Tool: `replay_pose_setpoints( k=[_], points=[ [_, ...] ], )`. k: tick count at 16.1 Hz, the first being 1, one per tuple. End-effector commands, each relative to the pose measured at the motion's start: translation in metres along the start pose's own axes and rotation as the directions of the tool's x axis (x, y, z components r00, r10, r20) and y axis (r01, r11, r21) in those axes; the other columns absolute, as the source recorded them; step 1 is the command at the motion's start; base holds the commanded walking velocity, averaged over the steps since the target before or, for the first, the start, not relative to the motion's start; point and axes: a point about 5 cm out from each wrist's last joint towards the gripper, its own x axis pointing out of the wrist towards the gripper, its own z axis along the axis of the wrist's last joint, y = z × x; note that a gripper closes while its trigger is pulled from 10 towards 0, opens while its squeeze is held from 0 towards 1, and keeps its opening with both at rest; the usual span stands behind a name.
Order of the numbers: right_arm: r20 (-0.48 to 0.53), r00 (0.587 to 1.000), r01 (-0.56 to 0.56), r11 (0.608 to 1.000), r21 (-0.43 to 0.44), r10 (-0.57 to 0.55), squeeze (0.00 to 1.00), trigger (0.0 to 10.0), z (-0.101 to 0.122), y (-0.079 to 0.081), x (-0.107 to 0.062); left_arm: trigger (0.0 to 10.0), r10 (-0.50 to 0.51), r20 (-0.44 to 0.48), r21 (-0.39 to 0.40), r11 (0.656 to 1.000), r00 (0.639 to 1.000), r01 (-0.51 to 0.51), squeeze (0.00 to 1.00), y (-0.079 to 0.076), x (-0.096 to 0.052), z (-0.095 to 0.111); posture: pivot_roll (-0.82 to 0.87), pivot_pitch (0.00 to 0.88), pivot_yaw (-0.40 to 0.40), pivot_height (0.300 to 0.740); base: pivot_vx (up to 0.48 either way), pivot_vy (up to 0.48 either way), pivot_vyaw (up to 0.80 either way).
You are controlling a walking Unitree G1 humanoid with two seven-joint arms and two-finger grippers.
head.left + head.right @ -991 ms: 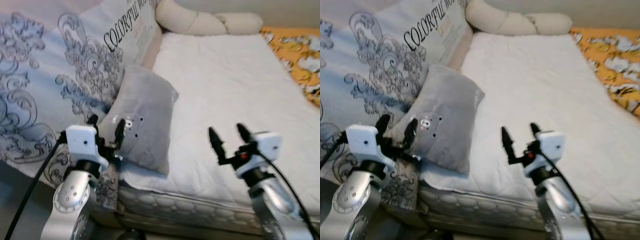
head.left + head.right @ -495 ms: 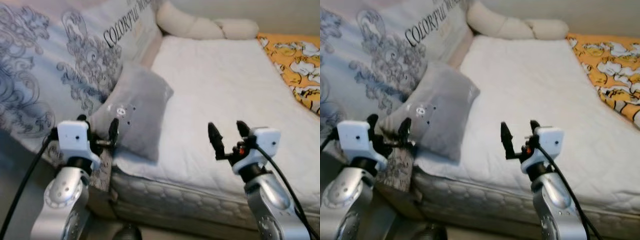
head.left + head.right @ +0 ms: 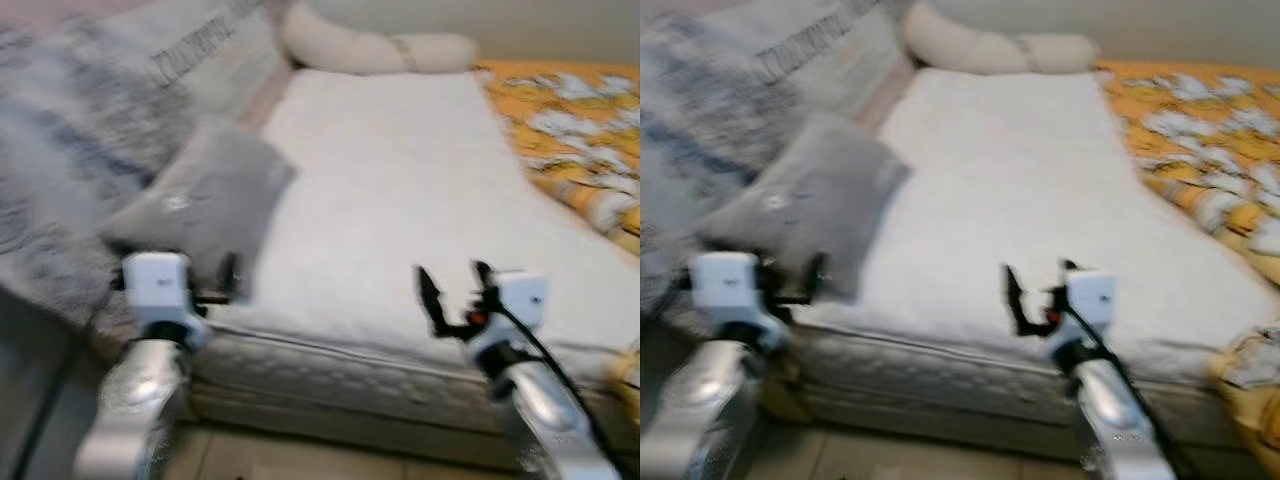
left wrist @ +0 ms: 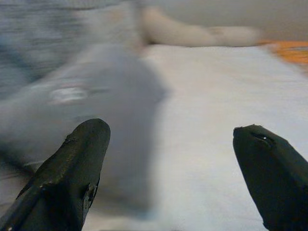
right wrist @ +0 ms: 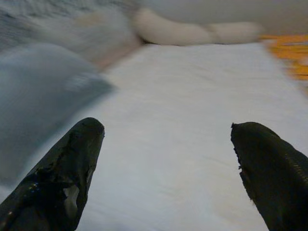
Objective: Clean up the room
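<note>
- A soft grey rectangular plush pillow (image 3: 200, 195) is seen lying on the quilted white mattress (image 3: 400, 190), blurred.
- Left gripper (image 4: 173, 159) and right gripper (image 5: 168, 163) are held spread apart, empty, before the mattress edge.

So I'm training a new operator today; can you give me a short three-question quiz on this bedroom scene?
1. True or false: the left tool is shut on the grey pillow.
2. Which lies on the robot's right side of the white mattress? A) orange patterned blanket B) a laptop C) a red towel
3. Fill in: the cream bolster lies at the ___ end of the mattress.

Key: 1 false, both tools, the right tool too, are open and hold nothing; 2 A; 3 far.
</note>
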Motion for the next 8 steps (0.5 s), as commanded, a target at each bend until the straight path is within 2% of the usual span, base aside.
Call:
replay_pose_setpoints(
  k=[1,4,8],
  points=[
    [-0.005,1.000,-0.007,1.000,-0.008,0.007,1.00,10.0,0.000,0.005,0.005,10.0,0.009,0.014,0.031,0.999,1.000,-0.009,1.00,0.005,0.002,0.002,-0.05,0.000,0.045,0.740,0.000,-0.480,0.00],
    [-0.015,1.000,0.014,0.999,-0.038,-0.015,1.00,10.0,-0.003,0.005,0.011,10.0,0.004,-0.012,0.052,0.999,1.000,-0.003,1.00,0.005,0.005,-0.006,-0.05,0.000,0.042,0.740,0.000,-0.480,0.00],
    [-0.040,0.999,0.004,1.000,-0.014,-0.005,1.00,10.0,-0.011,0.002,0.012,10.0,-0.004,-0.019,0.050,0.999,1.000,0.005,1.00,0.003,0.009,-0.009,-0.04,0.000,0.041,0.740,0.000,-0.480,0.00]
  ],
)
